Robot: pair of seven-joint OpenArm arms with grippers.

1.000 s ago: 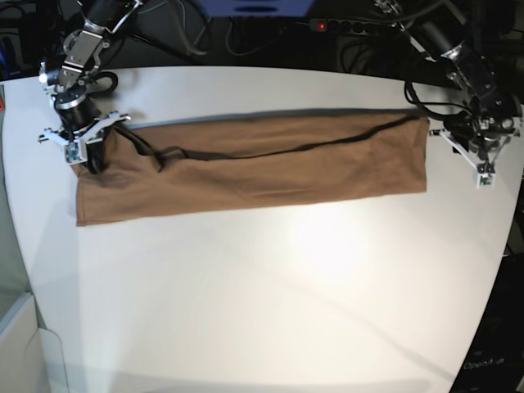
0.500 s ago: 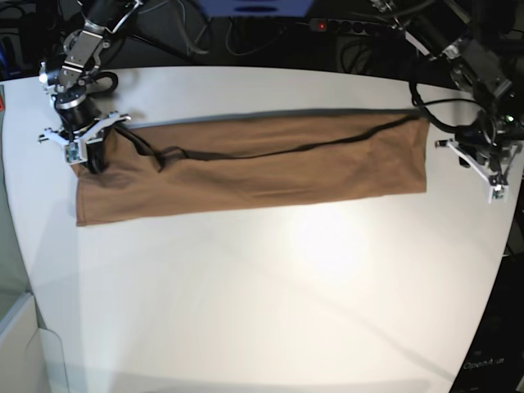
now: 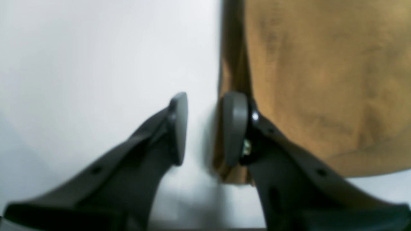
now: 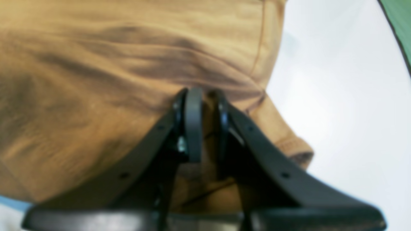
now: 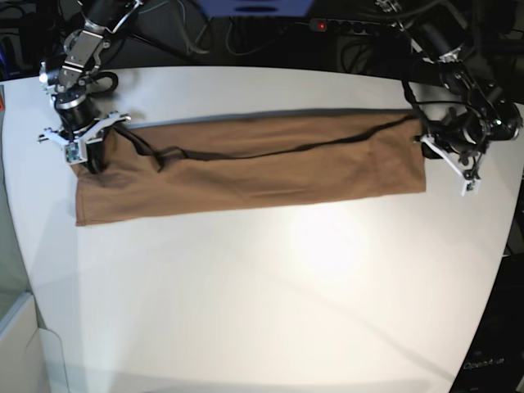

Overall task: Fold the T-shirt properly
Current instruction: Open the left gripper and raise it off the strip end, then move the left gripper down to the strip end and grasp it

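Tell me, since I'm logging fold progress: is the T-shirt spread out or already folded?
Folded once lengthwise: the T-shirt lies as a long narrow band on the table, an upper layer's dark edge running along it.

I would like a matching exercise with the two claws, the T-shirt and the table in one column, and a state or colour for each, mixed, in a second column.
1. left claw
2. right claw
3. T-shirt
4. table

a. white
b. shut on cloth
c. brown, folded into a long band
d. open beside the cloth's edge

Pairs: 1-d, 2-b, 3-c, 4-a
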